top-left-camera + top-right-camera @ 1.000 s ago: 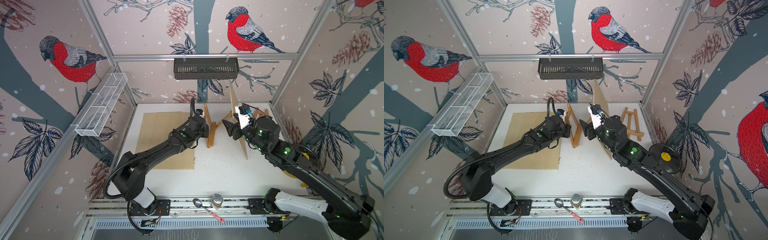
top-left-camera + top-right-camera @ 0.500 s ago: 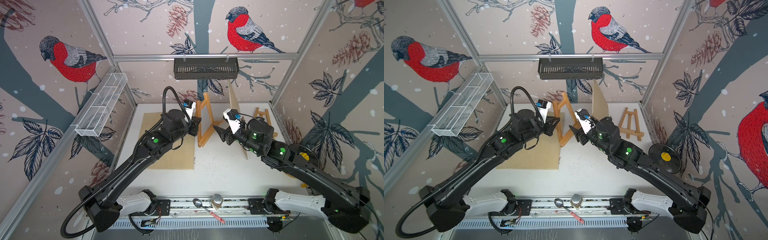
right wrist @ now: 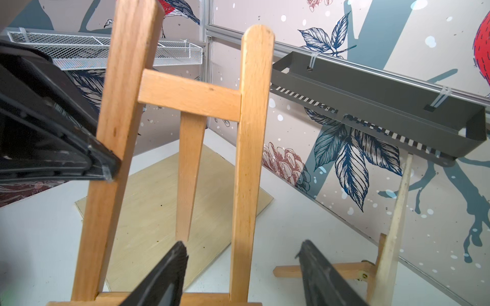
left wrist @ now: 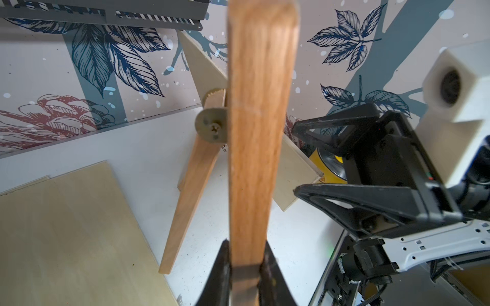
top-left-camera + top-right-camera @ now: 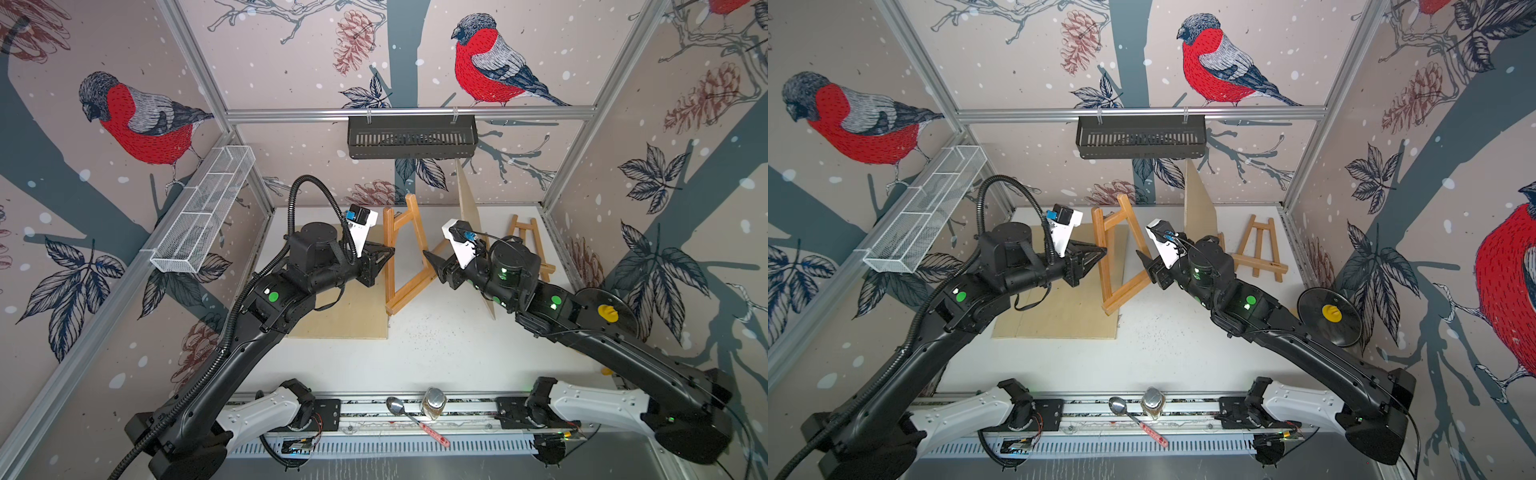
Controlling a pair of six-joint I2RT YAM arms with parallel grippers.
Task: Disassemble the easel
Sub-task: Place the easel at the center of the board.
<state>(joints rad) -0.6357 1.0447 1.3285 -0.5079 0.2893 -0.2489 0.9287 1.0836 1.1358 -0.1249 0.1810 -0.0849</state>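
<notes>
Wooden easel, tilted over the flat plywood sheet near the middle of the table; whether its lowest corner touches the sheet cannot be told. The left gripper is clamped narrowly on 1 of the 2 front uprights. The right gripper stands wide and holds nothing, its jaws pointing toward the other upright, the tips still short of it. The rear leg hangs from the crossbar on a screwed hinge disc.

The step in hand appears to be taking a 2nd hold so that the parts can be worked apart. The right jaws should close squarely on the flat faces of the upright, centred and low near the ledge, before any pull. The left grip should serve as the fixed anchor. Force is best applied slowly and along the joint, since a sideways lever could split the slim wood. The right arm needs to stay clear of the upright panel behind it.
</notes>
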